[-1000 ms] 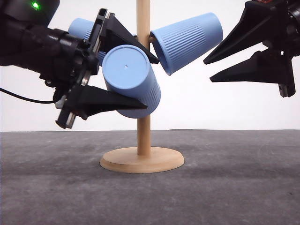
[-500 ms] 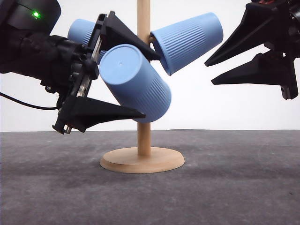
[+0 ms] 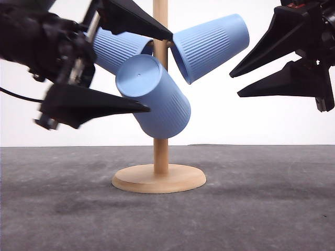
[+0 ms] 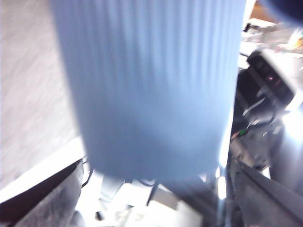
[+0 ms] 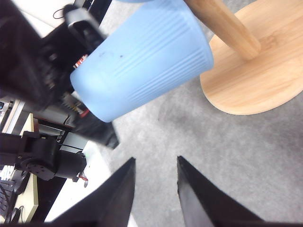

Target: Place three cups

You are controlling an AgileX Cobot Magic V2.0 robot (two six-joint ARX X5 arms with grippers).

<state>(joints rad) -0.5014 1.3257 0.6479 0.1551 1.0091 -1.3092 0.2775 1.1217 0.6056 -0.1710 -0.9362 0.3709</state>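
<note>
Three light-blue ribbed cups hang on the wooden stand (image 3: 160, 157). One cup (image 3: 118, 48) points up-left, one cup (image 3: 209, 46) points up-right, and the front cup (image 3: 154, 97) tilts toward the camera with its base showing. My left gripper (image 3: 159, 73) is open, with its upper finger above the left cup and its lower fingertip at the front cup's side. The left wrist view shows a blurred cup (image 4: 151, 85) close up. My right gripper (image 3: 234, 85) stands open beside the right cup, holding nothing. From the right wrist, the front cup (image 5: 142, 66) hangs above its fingers (image 5: 118, 194).
The stand's round wooden base (image 3: 158, 179) rests on the dark grey table (image 3: 251, 209), with a white wall behind. In the right wrist view the base (image 5: 255, 75) and post (image 5: 222, 23) lie beyond the cup, and the left arm (image 5: 47, 71) is at the far side.
My left gripper has opened wider and moved up and to the left, and the front cup has come out of its grip and stays hanging on the stand. The right gripper has hardly moved.
</note>
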